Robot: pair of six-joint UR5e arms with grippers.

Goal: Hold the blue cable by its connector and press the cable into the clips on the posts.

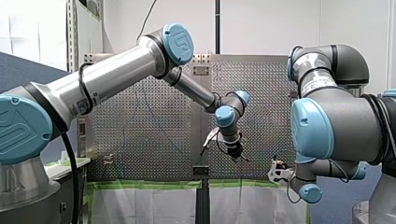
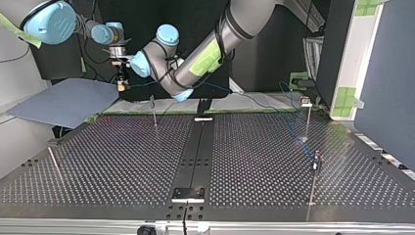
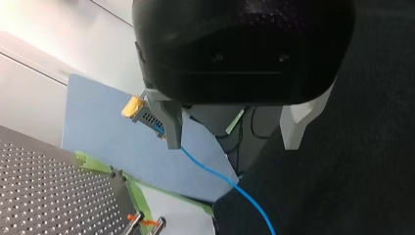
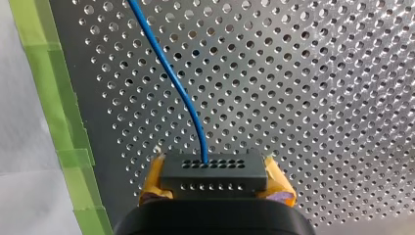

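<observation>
Top view, near edge first: dark perforated metal table [image 2: 98, 166], and on its right half a thin metal post [image 2: 313, 182] topped by a small dark clip [image 2: 318, 156]. Reaching that clip, a thin blue cable [image 2: 295, 128]; seated or merely touching, cannot tell. Further back on the same side, second thin post [image 2: 307, 120] with a pale clip [image 2: 306, 102] at its head, cable passing near its foot. Left of the centre strip, third thin post [image 2: 154, 112], well apart from that run of cable. Beyond the table's far edge, at the view's left, flat grey-blue board [image 2: 63, 100], and by its far corner my right gripper [image 2: 120, 84], pointing down. Right wrist view: grips a black rectangular connector [image 4: 214, 171] with rows of small holes, yellow pads [image 4: 152, 182] pressing its two short ends. Cable leaving the connector's holed face, curving away over the perforated plate, strip of green tape [image 4: 58, 98] along the plate's edge beside it. Left wrist view: my left gripper [image 3: 234, 129], black body, pale fingers [image 3: 170, 125] spread wide, nothing between them. Connector and one yellow pad just behind one finger; cable emerging past that fingertip and running on ahead of the gap; contact with the finger, cannot tell.
</observation>
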